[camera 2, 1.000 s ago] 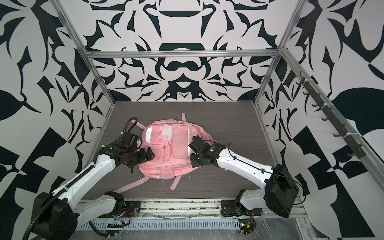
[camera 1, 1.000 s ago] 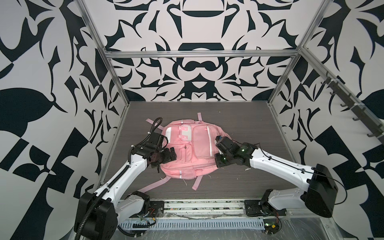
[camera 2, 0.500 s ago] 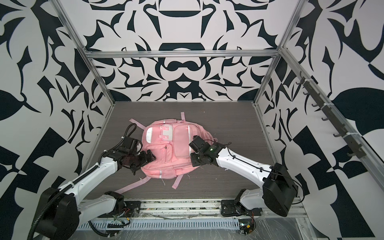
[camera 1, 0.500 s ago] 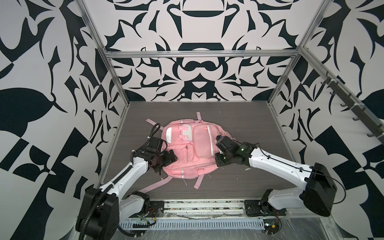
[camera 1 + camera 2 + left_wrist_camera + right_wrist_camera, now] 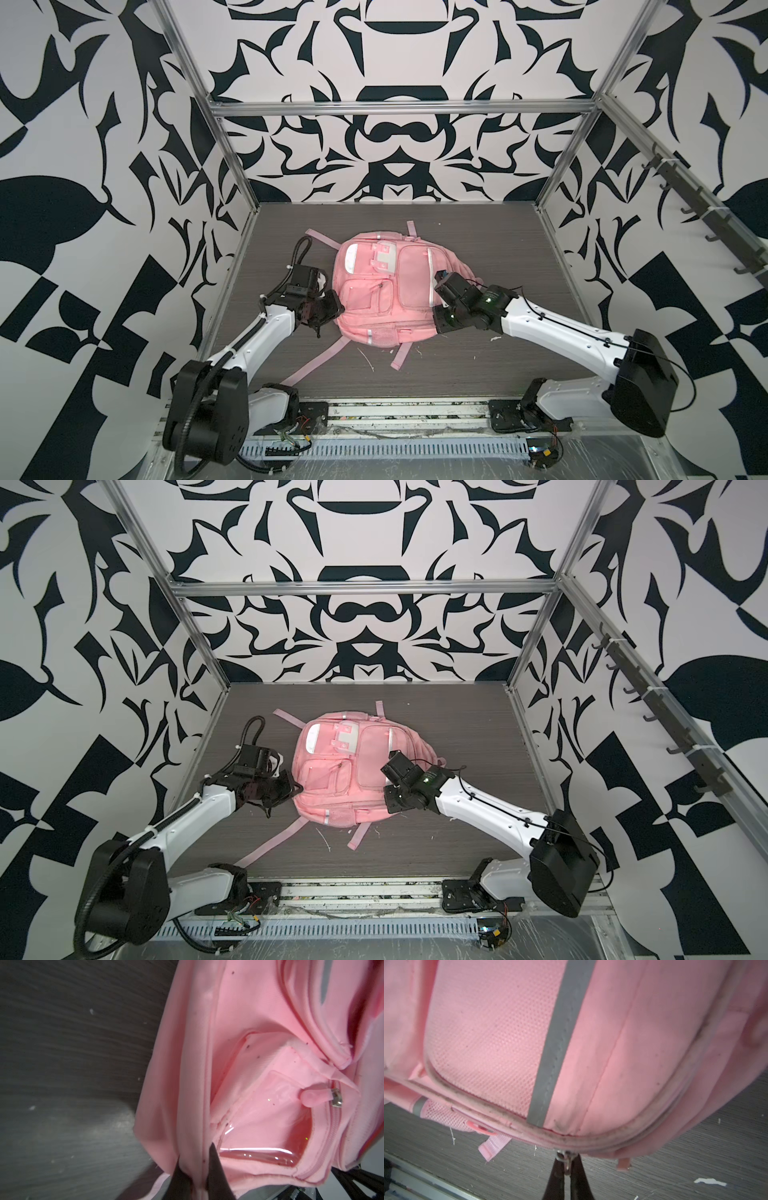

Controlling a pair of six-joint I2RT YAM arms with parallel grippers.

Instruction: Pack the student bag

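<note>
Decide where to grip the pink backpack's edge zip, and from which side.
Grip the metal zip pull dangling off the edge of the student bag, coming in low over the table from the right arm's side. It hangs clear of the fabric, a thin tab the fingers can pinch; the right gripper is shut on it.

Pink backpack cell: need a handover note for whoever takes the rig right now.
Left gripper: shut, pinching a piped seam on the side of the pink fabric backpack.
Right gripper: shut on the metal zip pull at the backpack's opposite edge.
Backpack: lying flat, front pockets up, in the middle of the dark wood-grain table, straps splayed around it.
Done: both grips look set for opening.
Left to do: the zip looks closed; probably draw it open while the left gripper holds the fabric, then pack. No items to pack show in any view.
</note>
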